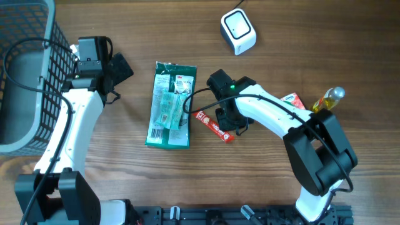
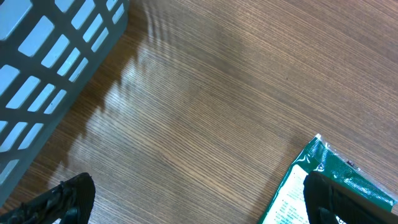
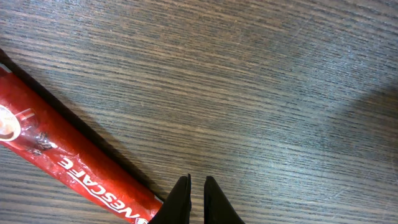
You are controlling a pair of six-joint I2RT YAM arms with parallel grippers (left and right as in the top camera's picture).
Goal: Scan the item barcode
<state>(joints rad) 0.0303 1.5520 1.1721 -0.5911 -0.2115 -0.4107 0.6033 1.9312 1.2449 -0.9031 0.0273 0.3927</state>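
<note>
Left arm is being held stretched along the table's [image 1: 281,56] left side, between the grey basket [image 1: 37,37] and the green packet [image 1: 170,104]. Left gripper [image 1: 119,67] is being kept off the wood, fingers [image 2: 68,199] spread wide, nothing between them. Right arm is being bent in from the right, wrist pointed down. Right gripper [image 3: 196,185] is being held with fingers nearly pinched together, nothing clamped. Its tips are just beside the red stick [image 3: 68,162]; contact possibly, view too tight to tell. "NESCAFE" is being shown in white on the stick. The stick is lying flat and diagonal just right of the packet, well apart from the white scanner [image 1: 238,31]. A "3M" logo is being shown on the packet's top corner.
</note>
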